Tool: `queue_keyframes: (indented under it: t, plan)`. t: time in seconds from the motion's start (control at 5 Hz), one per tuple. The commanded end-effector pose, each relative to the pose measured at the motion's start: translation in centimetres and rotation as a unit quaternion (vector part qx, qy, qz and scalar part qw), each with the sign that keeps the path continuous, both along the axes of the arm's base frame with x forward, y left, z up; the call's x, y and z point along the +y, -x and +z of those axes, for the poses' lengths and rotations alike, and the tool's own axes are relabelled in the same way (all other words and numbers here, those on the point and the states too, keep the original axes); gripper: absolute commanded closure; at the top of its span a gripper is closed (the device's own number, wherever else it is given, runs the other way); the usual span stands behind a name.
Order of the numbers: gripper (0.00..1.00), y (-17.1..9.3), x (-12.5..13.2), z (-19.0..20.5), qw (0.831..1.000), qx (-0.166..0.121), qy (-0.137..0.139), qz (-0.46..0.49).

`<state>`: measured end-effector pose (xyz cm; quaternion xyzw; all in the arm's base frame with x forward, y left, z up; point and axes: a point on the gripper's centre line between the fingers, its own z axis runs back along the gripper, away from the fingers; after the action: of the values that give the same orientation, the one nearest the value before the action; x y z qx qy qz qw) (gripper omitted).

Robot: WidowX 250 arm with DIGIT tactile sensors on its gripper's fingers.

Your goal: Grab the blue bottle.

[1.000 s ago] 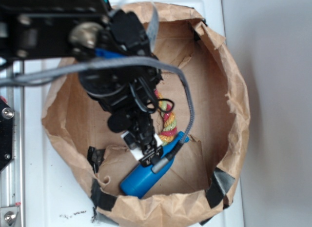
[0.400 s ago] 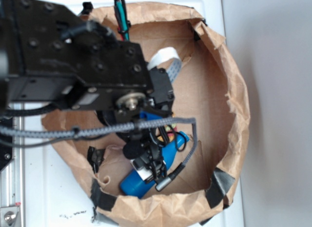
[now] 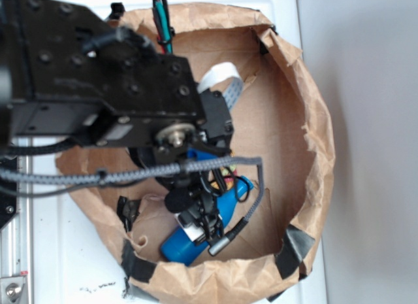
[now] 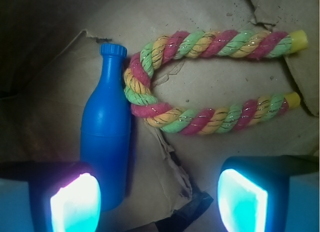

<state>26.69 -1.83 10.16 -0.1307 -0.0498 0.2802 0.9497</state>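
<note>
1. The blue bottle (image 4: 106, 142) lies flat on the brown paper floor of a wide paper bag (image 3: 313, 153), cap toward the top of the wrist view.
2. In the exterior view the blue bottle (image 3: 179, 245) sits low in the bag, close to the bag's near wall, its body slanting up toward the middle; the arm covers most of it.
3. The claw (image 4: 159, 199) stands with its two pads spread wide apart and nothing between them. The left pad (image 4: 75, 202) overlaps the lower end of the bottle; the right pad (image 4: 242, 202) is over bare paper.
4. A twisted rope toy (image 4: 200, 80) in red, yellow and green lies bent in a U beside the bottle, its curve touching the bottle's neck and shoulder, its two yellow-tipped ends pointing away toward the right edge of the wrist view.
5. The black robot arm (image 3: 98, 88) reaches over the bag from the left, with a grey braided cable (image 3: 130, 176) draped across it.
6. The bag rests on a white desk (image 3: 65, 265), with black tape (image 3: 290, 252) on its rim.
</note>
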Motion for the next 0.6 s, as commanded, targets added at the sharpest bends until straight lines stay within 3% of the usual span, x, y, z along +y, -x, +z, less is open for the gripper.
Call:
queue_keyframes:
  t: [0.0, 0.2, 0.4]
  plan:
    - [0.00, -1.3, -1.0, -0.4, 0.999, -0.036, 0.004, -0.012]
    - [0.00, -1.3, -2.2, -1.1, 0.998, -0.059, 0.022, -0.028]
    - [0.00, -1.4, -3.0, -1.5, 0.997, -0.054, 0.027, -0.039]
